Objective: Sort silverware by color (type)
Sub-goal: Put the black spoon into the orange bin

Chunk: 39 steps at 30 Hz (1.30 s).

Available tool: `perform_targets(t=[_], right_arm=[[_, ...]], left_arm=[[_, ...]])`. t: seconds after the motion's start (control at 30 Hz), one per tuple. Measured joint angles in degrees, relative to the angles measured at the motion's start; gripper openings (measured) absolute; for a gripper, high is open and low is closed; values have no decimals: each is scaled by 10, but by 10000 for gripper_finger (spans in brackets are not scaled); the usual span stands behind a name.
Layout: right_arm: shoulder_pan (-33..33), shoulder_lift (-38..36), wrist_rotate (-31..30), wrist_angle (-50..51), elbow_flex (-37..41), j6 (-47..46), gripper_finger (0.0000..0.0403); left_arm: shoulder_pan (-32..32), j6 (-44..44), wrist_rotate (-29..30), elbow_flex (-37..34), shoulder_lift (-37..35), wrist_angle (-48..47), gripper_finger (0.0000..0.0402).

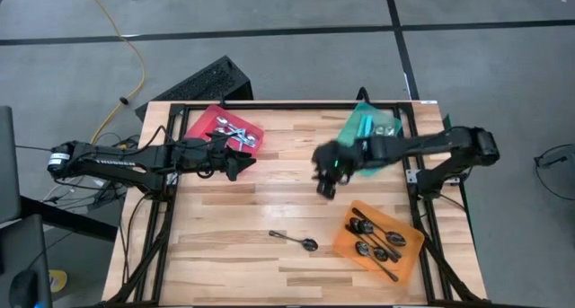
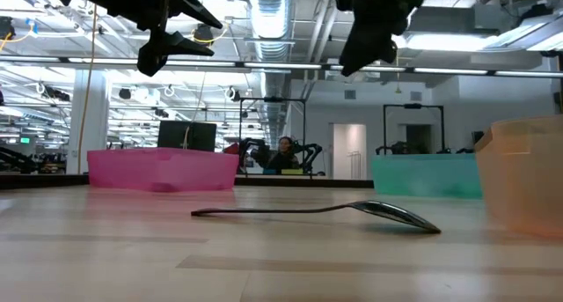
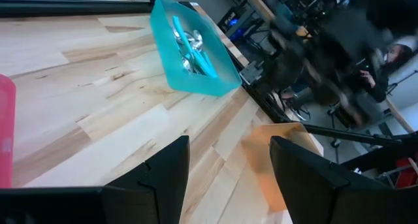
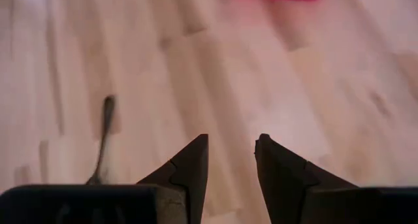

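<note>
Lying alone on the bare wood near the front edge of the table, a single dark spoon is the one piece not in a tray. Seen from above, its long axis runs almost straight across the table, with a slight slant: the thin handle points toward the left arm's side and the bowl toward the orange tray. In the low view the spoon lies flat on the wood, bowl at the right of that picture.

The orange tray sits at the front right and holds several dark spoons lying roughly parallel to one another, on a diagonal. At the back left, the red tray carries shiny silver spoons. At the back right, the teal tray holds spoons with teal-blue handles.

The right tool hangs above the middle of the table, between the teal tray and the lone spoon, its fingers slightly parted and holding nothing. The left tool hovers just in front of the red tray, fingers half open and empty.
</note>
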<state>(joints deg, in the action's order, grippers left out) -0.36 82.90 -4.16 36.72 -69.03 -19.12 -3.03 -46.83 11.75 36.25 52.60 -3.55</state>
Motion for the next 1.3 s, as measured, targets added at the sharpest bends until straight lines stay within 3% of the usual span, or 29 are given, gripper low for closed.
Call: perform_targets(t=[0.27,0.53,0.97,1.3], right_arm=[[129,50,-18,-23,0,-5,147],[200,139,-20,-68,-5,-5,149],[218,279,1,-77,-94,-22,218],[242,319,-12,-97,-110,-87,198]], left_arm=[[0,-4,5,0,0,2,197],[0,-10,0,0,0,-8,197],[0,-10,1,0,0,-37,197],[0,7,1,0,0,-47,197]])
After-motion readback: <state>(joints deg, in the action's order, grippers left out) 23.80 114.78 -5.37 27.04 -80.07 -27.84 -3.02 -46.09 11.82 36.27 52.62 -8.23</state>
